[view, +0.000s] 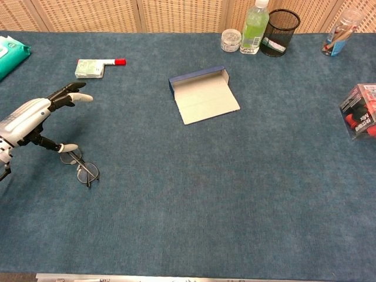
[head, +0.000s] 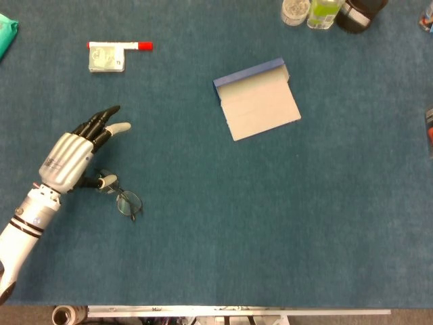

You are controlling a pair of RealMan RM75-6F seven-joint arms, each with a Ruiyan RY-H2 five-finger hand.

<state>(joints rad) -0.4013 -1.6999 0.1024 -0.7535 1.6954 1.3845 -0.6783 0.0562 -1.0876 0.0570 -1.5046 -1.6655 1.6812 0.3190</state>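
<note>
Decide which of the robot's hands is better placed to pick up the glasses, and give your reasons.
Left. The left hand hovers open, thumb beside the glasses; the right hand shows in neither view.

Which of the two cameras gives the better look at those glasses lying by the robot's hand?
The chest view: the glasses show both lenses, with only the thumb tip of the left hand at their near rim. In the head view, the glasses are seen from above, one lens partly hidden under the hand.
</note>
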